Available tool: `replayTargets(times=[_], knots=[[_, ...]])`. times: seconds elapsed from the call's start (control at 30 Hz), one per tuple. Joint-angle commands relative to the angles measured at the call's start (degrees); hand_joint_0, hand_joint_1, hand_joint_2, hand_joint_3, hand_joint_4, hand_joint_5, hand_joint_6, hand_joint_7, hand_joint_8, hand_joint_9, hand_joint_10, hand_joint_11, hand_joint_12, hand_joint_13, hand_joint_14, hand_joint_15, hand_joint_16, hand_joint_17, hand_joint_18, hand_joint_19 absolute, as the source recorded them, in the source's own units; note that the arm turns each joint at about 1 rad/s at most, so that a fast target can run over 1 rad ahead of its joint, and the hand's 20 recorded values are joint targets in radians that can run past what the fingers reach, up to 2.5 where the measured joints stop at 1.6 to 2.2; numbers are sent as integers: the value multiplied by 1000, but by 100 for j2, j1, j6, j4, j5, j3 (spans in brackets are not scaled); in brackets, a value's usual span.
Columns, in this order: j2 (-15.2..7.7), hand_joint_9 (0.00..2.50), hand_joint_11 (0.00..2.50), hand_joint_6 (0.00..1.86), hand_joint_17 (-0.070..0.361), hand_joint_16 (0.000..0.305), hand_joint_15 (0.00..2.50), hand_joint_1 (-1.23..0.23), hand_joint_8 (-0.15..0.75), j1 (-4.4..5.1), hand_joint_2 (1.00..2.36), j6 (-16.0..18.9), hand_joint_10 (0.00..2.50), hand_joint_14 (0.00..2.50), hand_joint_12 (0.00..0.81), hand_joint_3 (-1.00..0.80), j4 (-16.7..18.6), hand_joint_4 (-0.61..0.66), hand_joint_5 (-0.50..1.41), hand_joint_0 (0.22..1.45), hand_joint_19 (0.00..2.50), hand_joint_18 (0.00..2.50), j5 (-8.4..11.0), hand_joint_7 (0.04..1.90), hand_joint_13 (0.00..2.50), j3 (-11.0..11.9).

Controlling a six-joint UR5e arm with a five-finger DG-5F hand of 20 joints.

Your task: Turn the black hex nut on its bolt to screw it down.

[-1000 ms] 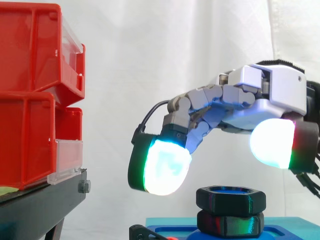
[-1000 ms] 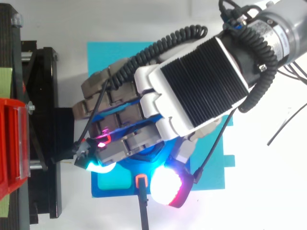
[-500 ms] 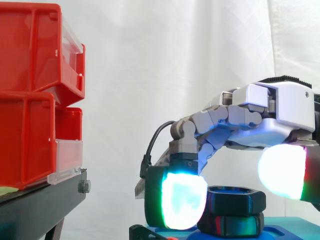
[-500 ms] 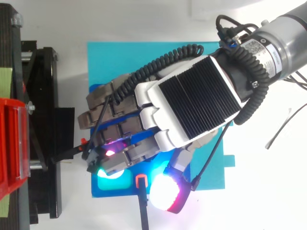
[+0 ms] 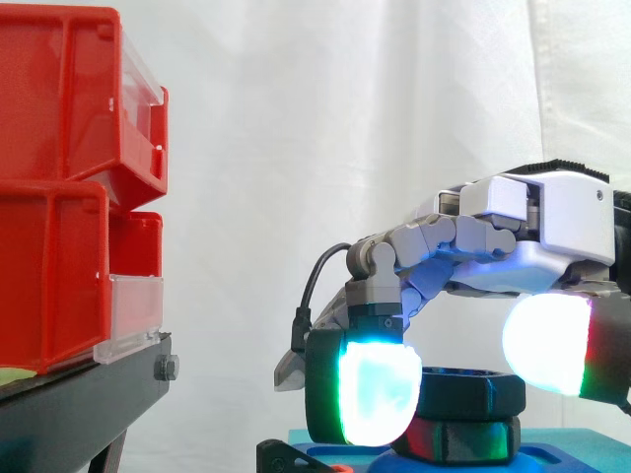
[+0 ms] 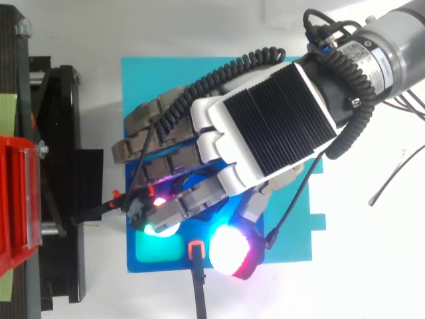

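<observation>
The black hex nut [image 5: 475, 392] sits on its bolt above a second black hex piece [image 5: 463, 439], on a blue fixture [image 6: 154, 256] that rests on a cyan mat [image 6: 153, 80]. My hand [image 5: 552, 217] arches over the nut with its fingers curled down round it. One glowing cyan fingertip [image 5: 375, 396] presses at the nut's left side, and the white-and-red thumb pad [image 5: 547, 340] stands at its right, near the top edge. From above, my hand [image 6: 265, 126] covers the nut.
Red bins [image 5: 59, 197] stack on a black stand [image 5: 79, 404] at the left, about a hand's width from the fixture. In the top view the stand [image 6: 60, 186] runs along the left edge. A small orange tab [image 6: 195, 250] sits at the fixture's near edge.
The hand came down over the nut and its fingers closed in at the nut's sides. In the top view the hand has since swung slightly about the nut.
</observation>
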Motion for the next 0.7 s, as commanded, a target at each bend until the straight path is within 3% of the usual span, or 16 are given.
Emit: replayTargets(times=[0.0,0.3,0.67], knots=[[-8,900,134,505,104,46,168,-366,231,-49,1000,-1,6,7,334,-500,63,-13,24,491,445,606,-12,1290,719,-5],[-8,908,145,505,107,48,170,-264,237,-207,1000,-1,7,7,339,-500,150,3,25,473,447,614,-161,1284,729,-5],[1,918,142,505,108,48,172,-262,241,-304,1000,-1,6,8,341,-500,212,6,25,472,446,620,-267,1283,742,-5]])
